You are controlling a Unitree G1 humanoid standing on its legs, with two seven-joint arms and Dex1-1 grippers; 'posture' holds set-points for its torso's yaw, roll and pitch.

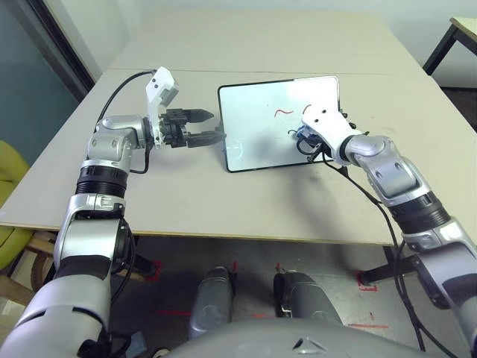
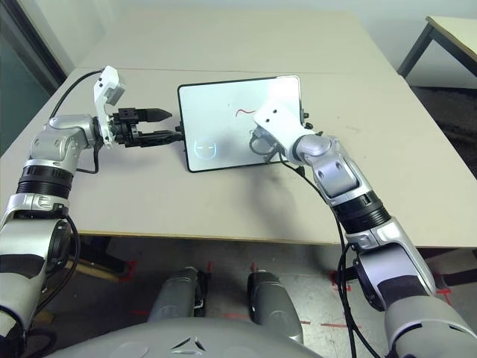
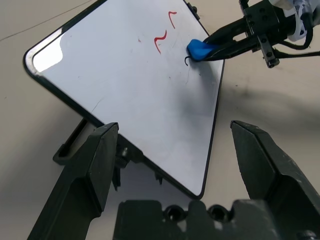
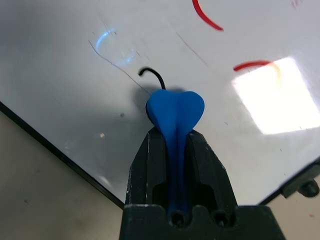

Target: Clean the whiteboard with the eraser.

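The small bright blue rubbery eraser [image 4: 174,111] is clenched in the right hand [image 3: 222,44], its tip against the black-framed white whiteboard [image 3: 120,95] beside a dark squiggle [image 4: 151,75]; red marks [image 3: 160,40] lie further up the whiteboard. The left hand [image 3: 172,150] is held released at the whiteboard's edge.

- my left gripper [image 1: 207,127] is out level with its fingers spread wide, nothing in them
- my right gripper [image 4: 175,145] angles down, pinched tight on the eraser [image 4: 175,112]

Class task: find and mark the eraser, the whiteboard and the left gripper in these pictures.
eraser [image 4: 175,111], right wrist view, on its blue squeezed tip.
whiteboard [image 1: 261,134], left eye view, on its blank white face.
left gripper [image 1: 211,127], left eye view, between its open fingertips.
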